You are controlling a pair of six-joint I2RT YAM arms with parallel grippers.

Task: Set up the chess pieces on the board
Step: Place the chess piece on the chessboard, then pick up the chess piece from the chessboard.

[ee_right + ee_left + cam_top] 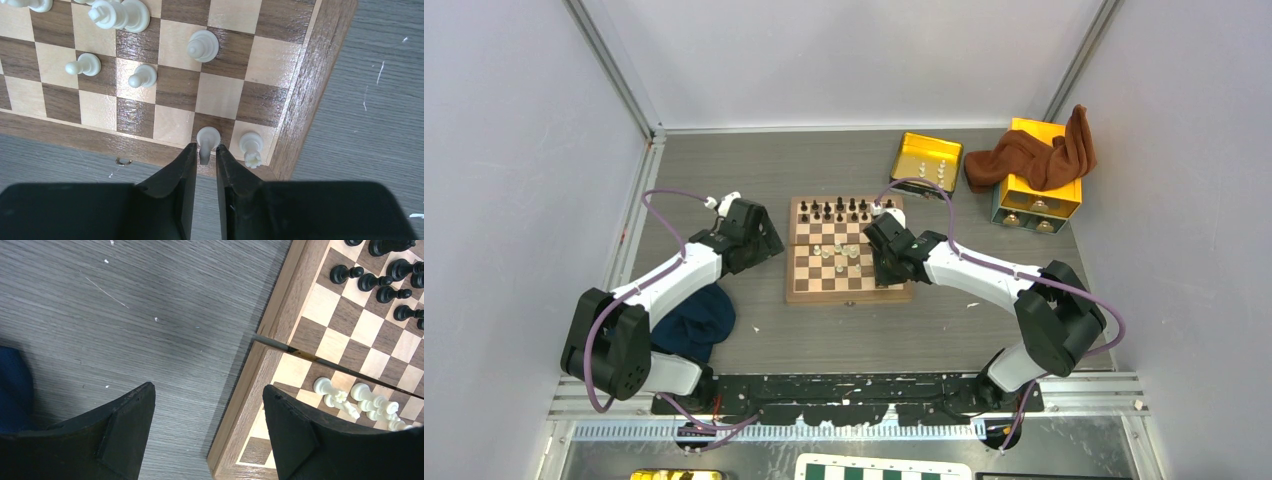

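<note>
Chess piece (208,136): white, at board (305,75) edge, between your right hand (205,148) fingers, barely apart; grip unclear.
Left hand (207,390): wide apart, empty.

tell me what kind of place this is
Probably a robot test cell: two arms bolted at a grey table, plain white walls around it, props like the chessboard and yellow tray.

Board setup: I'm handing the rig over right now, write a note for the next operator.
Left claw: open, empty, over the table at the left edge of the board.
Right claw: narrow around a white piece on the near row, beside the corner piece; gripping or letting go, unclear.
Done: dark pieces on the far rows.
Left: white cluster mid-board and whites in the tray to place.
</note>
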